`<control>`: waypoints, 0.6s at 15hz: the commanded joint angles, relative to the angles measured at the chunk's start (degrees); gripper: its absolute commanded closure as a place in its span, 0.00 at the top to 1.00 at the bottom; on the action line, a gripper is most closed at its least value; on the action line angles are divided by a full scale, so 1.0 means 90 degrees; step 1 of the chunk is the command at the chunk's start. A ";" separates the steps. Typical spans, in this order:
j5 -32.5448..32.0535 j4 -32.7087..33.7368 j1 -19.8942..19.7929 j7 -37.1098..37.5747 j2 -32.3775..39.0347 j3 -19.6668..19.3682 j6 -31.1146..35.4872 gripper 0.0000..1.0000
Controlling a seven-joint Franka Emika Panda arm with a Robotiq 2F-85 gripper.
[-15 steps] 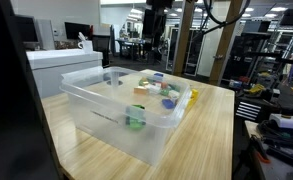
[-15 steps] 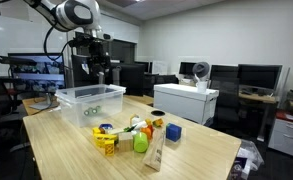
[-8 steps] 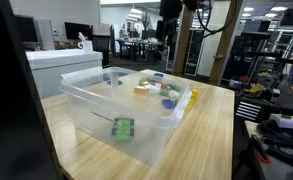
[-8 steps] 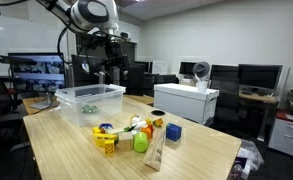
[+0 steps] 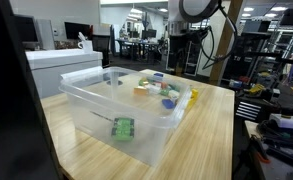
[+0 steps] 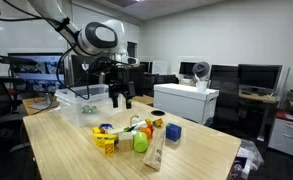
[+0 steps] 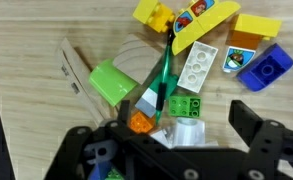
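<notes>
My gripper (image 7: 184, 116) is open and holds nothing. It hangs above a pile of toy blocks on the wooden table (image 7: 26, 110). Right under its fingers lie a small green block (image 7: 182, 104), an orange piece (image 7: 138, 123) and a white piece (image 7: 178, 132). A lime block (image 7: 114, 80), a white block (image 7: 199, 65), a blue block (image 7: 264, 68) and yellow pieces (image 7: 211, 18) lie further out. In an exterior view the gripper (image 6: 121, 100) is between the clear bin (image 6: 86, 100) and the pile (image 6: 131, 133). A green block (image 5: 123, 127) lies inside the bin (image 5: 86, 95).
A blue cube (image 6: 173, 132) and a tan piece (image 6: 156, 150) stand beside the pile, with a dark bowl (image 6: 158, 114) behind it. A white cabinet (image 6: 186, 100), desks and monitors surround the table. The table edge (image 5: 231, 120) runs near the pile.
The green block dropped and settled on the bin floor. The arm swung away from above the bin and came down over the toy pile, jaws opening fully.
</notes>
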 commanded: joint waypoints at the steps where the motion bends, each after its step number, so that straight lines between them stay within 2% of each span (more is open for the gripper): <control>1: -0.0127 -0.0084 -0.0015 0.0354 0.0523 -0.0004 0.0664 1.00; 9: -0.0128 0.0289 0.0120 0.0691 0.1872 -0.0236 0.1546 1.00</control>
